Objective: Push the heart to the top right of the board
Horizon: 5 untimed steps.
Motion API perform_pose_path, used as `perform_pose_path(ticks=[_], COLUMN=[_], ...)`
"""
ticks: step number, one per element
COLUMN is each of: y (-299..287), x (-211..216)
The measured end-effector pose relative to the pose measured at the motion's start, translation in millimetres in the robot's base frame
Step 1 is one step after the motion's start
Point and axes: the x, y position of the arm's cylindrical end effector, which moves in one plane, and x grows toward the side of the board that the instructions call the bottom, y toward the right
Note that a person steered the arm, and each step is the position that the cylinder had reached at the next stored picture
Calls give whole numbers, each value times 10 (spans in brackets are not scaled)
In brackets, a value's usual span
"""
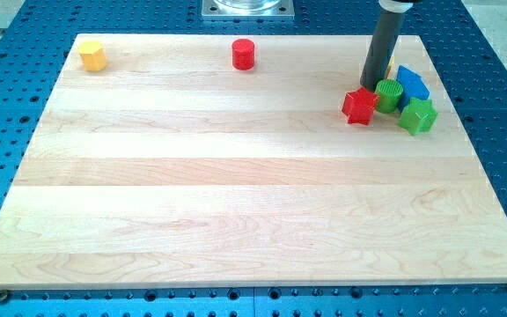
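My tip (374, 86) stands at the right of the board, among a cluster of blocks. It is just above the red star (358, 106) and just left of the green cylinder (388, 94), close to both or touching them. A blue block (412, 83) lies right of the rod. A green block (418, 115) with an uneven outline lies below the blue one. A small yellow patch (393, 62) shows at the rod's right edge, mostly hidden behind it. I cannot tell which block is the heart.
A yellow hexagon-like block (92, 55) sits at the board's top left corner. A red cylinder (244, 54) sits near the top edge, middle. The wooden board (236, 194) lies on a blue perforated table.
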Motion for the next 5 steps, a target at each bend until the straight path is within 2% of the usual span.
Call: perform_pose_path(ticks=[2, 3, 5], y=[110, 112, -22], x=[-192, -531, -588])
